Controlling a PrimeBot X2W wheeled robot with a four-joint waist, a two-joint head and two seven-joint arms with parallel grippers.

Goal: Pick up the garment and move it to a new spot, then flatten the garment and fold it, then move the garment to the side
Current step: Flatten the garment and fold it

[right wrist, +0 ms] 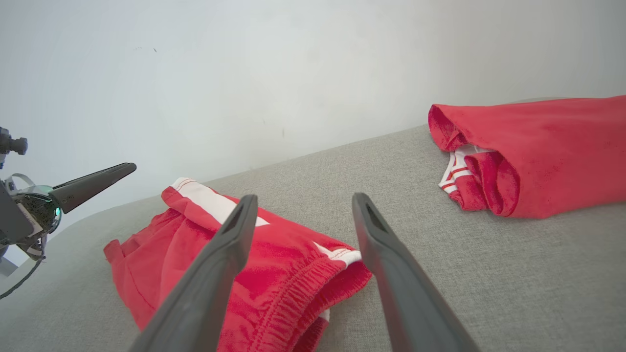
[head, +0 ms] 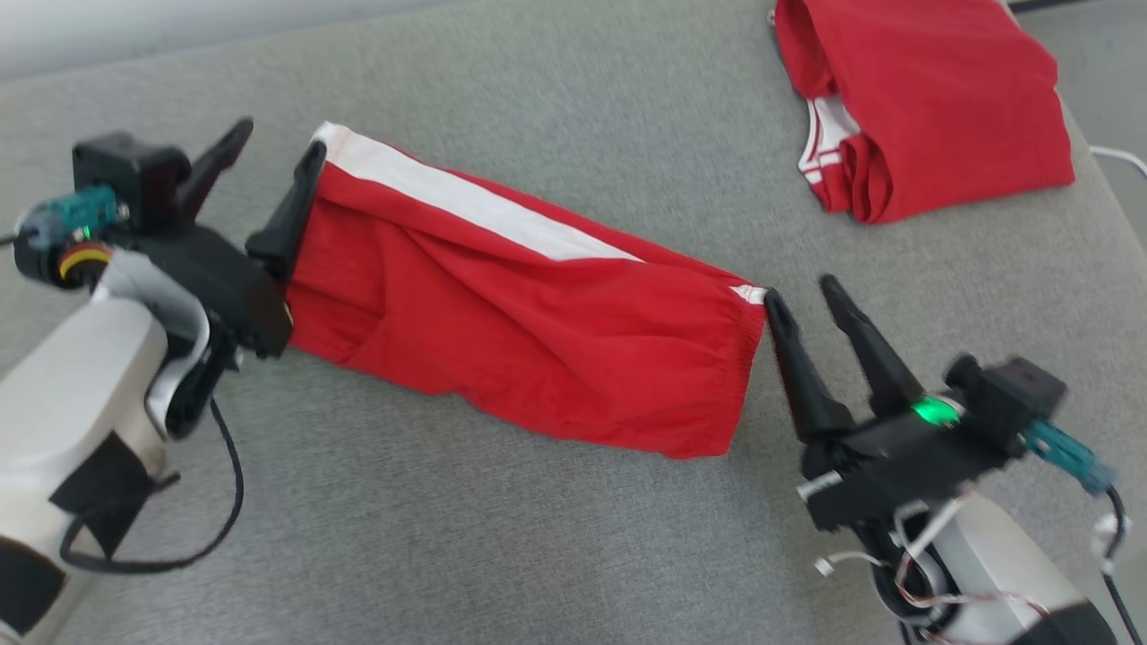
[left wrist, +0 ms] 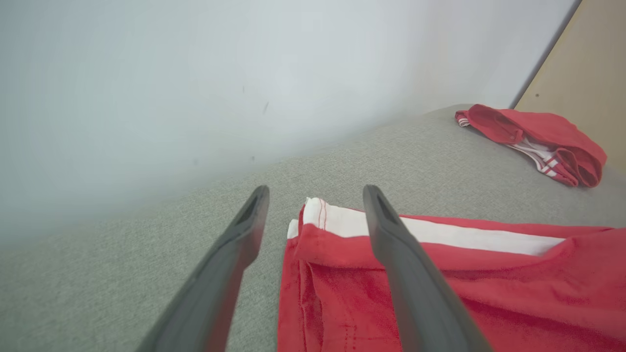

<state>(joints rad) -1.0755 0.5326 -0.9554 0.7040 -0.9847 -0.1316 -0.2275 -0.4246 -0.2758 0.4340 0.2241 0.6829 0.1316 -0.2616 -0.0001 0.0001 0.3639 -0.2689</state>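
Observation:
The garment point(head: 529, 331) is a pair of red shorts with a white side stripe, folded into a long band lying on the grey cushion point(head: 538, 555). My left gripper point(head: 278, 148) stands open at the garment's left end, one finger over the hem corner point(left wrist: 318, 215). At the elastic waistband end point(right wrist: 303, 288) my right gripper point(head: 802, 291) stands open, its fingers apart and just off the cloth. Neither gripper holds anything.
A second red garment point(head: 923, 98) with white trim lies folded at the far right of the cushion point(right wrist: 528, 151). A pale wall point(left wrist: 195, 73) rises behind the cushion. A white cable point(head: 1120, 157) lies past the right edge.

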